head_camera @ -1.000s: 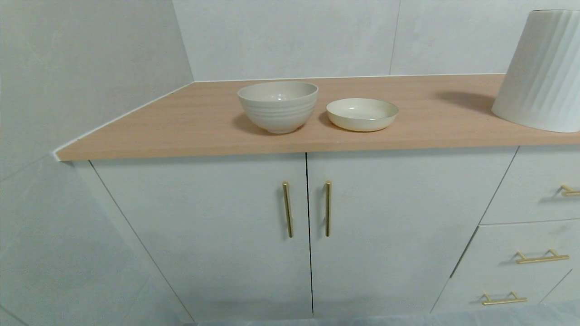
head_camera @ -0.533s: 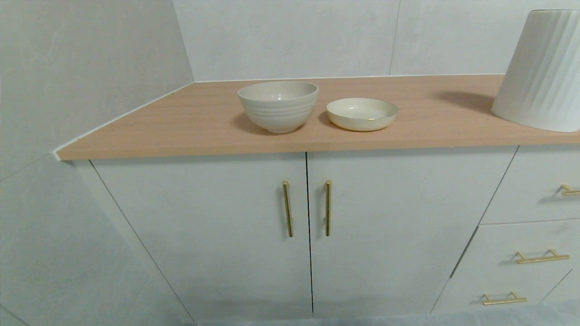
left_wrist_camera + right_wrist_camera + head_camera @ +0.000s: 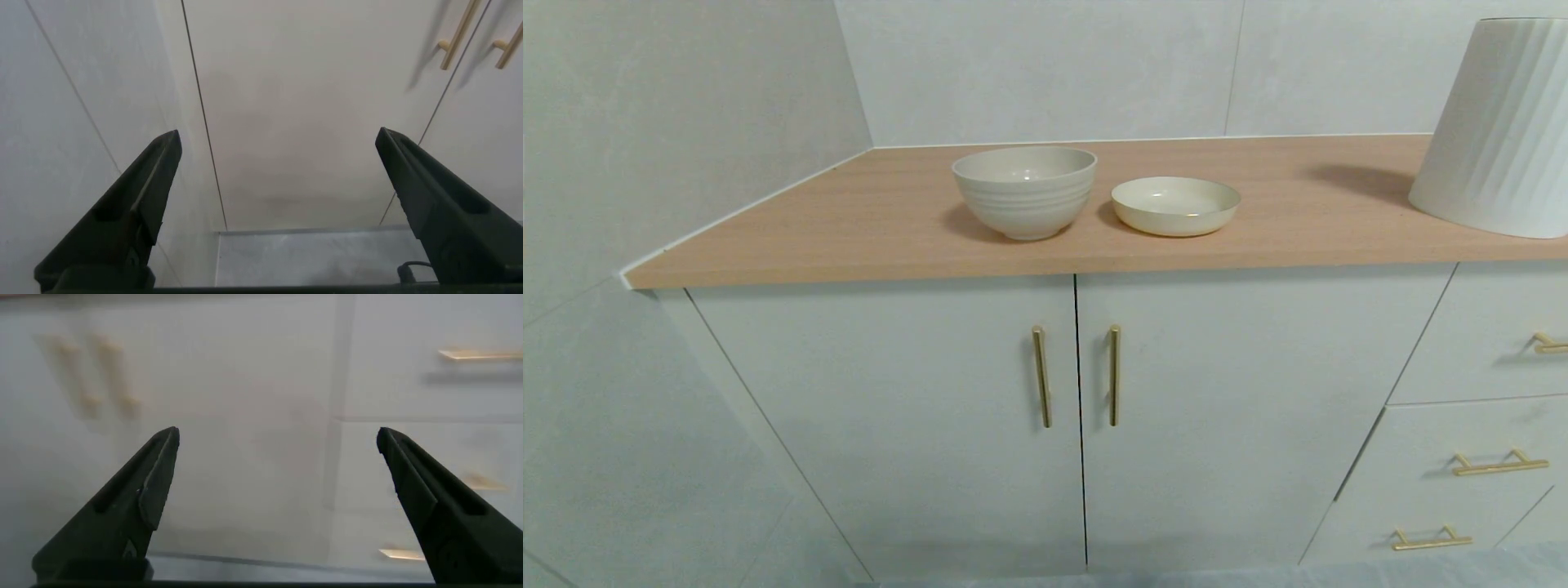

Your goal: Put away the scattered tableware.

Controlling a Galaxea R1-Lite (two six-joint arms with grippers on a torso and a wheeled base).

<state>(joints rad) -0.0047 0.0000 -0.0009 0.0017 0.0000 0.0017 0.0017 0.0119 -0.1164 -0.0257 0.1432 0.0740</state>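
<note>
A deep ribbed cream bowl [image 3: 1023,190] stands on the wooden countertop [image 3: 849,224], and a shallow cream dish [image 3: 1175,205] sits just to its right, close but apart. Below them are two white cabinet doors [image 3: 915,408] with gold handles [image 3: 1041,376], both closed. My left gripper [image 3: 278,155] is open with nothing between its fingers, held low before the left cabinet door. My right gripper [image 3: 278,453] is also open and empty, facing the cabinet front near the drawers [image 3: 433,400].
A large white ribbed container [image 3: 1503,131] stands at the counter's right end. Drawers with gold handles [image 3: 1499,465] are at the lower right. A tiled wall [image 3: 645,163] closes off the left side. Grey floor [image 3: 310,257] lies below the cabinet.
</note>
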